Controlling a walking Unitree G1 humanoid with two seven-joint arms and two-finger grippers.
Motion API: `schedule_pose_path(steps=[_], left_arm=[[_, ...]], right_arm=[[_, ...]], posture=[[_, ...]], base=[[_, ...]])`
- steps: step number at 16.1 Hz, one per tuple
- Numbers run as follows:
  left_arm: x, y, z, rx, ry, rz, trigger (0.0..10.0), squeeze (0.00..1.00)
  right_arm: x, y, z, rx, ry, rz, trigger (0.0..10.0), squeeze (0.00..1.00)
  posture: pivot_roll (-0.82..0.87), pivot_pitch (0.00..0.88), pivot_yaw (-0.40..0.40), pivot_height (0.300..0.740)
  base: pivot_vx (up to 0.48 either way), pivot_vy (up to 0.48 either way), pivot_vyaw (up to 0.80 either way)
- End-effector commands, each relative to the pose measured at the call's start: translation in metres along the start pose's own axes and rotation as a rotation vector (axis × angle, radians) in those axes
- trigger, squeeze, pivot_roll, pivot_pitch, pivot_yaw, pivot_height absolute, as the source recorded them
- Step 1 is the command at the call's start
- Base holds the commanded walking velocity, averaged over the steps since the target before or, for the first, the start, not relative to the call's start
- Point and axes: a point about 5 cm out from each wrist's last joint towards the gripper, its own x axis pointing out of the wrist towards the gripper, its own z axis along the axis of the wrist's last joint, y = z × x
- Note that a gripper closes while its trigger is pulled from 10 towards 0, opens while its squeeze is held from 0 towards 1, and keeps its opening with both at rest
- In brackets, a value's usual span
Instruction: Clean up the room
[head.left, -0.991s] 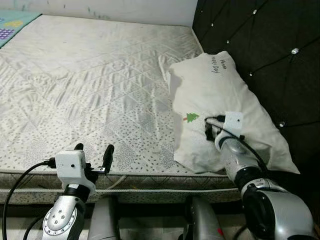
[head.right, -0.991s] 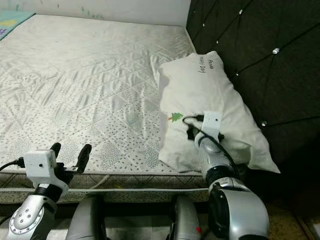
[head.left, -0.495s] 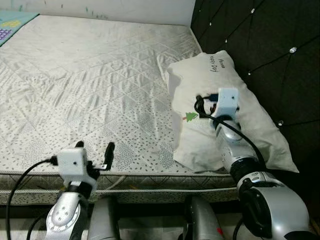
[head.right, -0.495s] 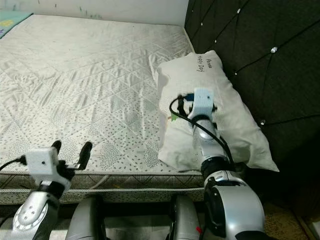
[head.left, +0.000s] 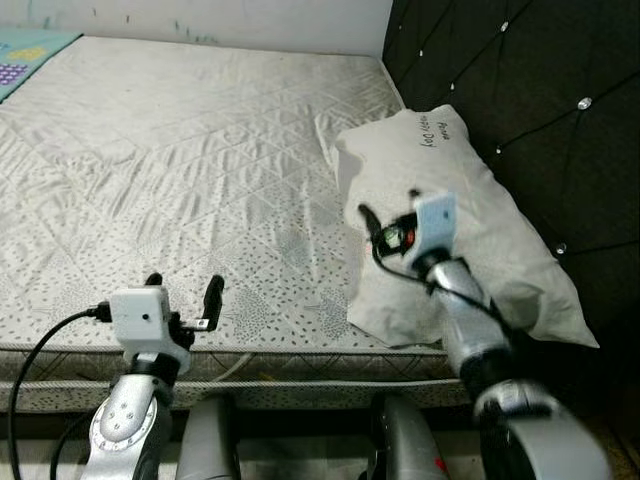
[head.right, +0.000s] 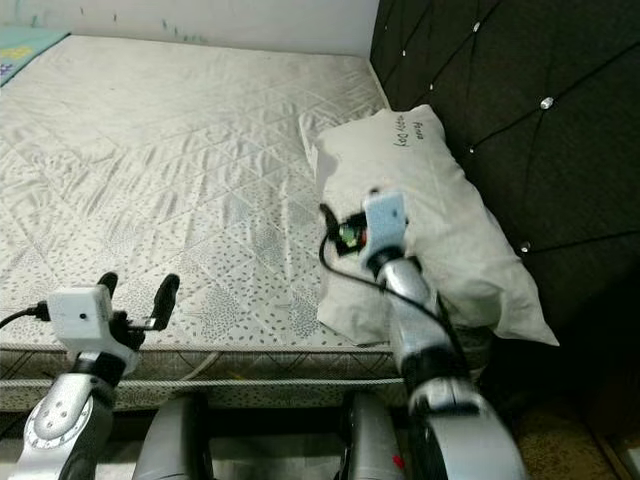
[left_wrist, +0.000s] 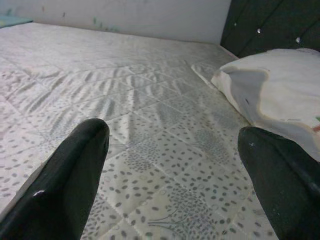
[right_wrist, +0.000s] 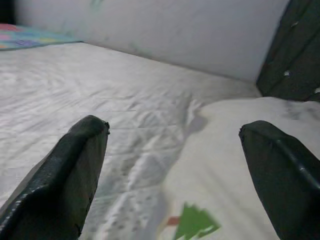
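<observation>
Right gripper (right_wrist: 172, 165): lifted off the pillow (head.left: 460, 225) since a second ago, now raised above its near half, fingers spread wide apart, nothing held. Pillow: white, small green tree print, lying at 2 o'clock on the mattress (head.left: 180, 170), against the black tufted headboard (head.left: 540, 90). Left gripper (head.left: 182, 297): at 7 o'clock over the mattress edge, fingers apart, empty.

White rectangular fabric pillow (head.left: 470, 225) w/ small green tree print (right_wrist: 194, 223) & dark handwriting (head.left: 437, 128). Pale quilted mattress (head.left: 180, 170): diamond stitching, grey speckles. Black tufted headboard (head.left: 540, 90) w/ silver studs. Teal patterned mat (head.left: 30, 55) at far corner.
</observation>
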Motion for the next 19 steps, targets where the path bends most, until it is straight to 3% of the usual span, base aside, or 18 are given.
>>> schedule_pose_path(steps=[1,2,6,9,13,16,19], left_arm=[[-0.006,0.009,0.003,0.026,-0.010,0.026,10.0,0.00],[-0.007,0.011,0.003,0.015,-0.008,0.027,10.0,0.00],[-0.009,0.010,0.007,0.009,-0.021,0.039,10.0,0.00],[-0.016,0.013,0.004,-0.005,-0.011,0.081,10.0,0.00],[-0.029,0.022,0.008,-0.027,-0.013,0.120,10.0,0.00],[-0.033,0.037,0.016,-0.001,-0.027,0.163,10.0,0.00],[-0.032,0.037,0.016,0.000,-0.028,0.160,10.0,0.00]], right_arm=[[-0.014,-0.014,0.001,0.030,-0.036,-0.053,10.0,0.00],[-0.021,-0.019,-0.003,0.039,-0.028,-0.093,10.0,0.00],[-0.079,-0.042,-0.017,0.025,0.026,-0.206,10.0,0.00],[-0.105,-0.042,-0.022,0.002,0.071,-0.207,10.0,0.00],[-0.122,-0.038,-0.023,0.015,0.106,-0.181,10.0,0.00],[-0.139,-0.049,-0.028,0.001,0.178,-0.194,10.0,0.00],[-0.138,-0.050,-0.026,0.008,0.196,-0.194,10.0,0.00]], posture=[[0.08,0.000,-0.054,0.561],[0.08,0.000,-0.054,0.561],[0.05,0.000,-0.058,0.561],[0.04,0.005,-0.062,0.561],[0.03,0.022,-0.074,0.561],[0.04,0.026,-0.073,0.561],[0.03,0.029,-0.069,0.561]], base=[[0.000,0.000,0.00],[0.000,0.000,0.00],[0.000,0.000,0.00],[0.000,0.000,0.00],[0.000,0.000,0.00],[0.000,0.000,0.00],[0.000,0.000,0.00]])
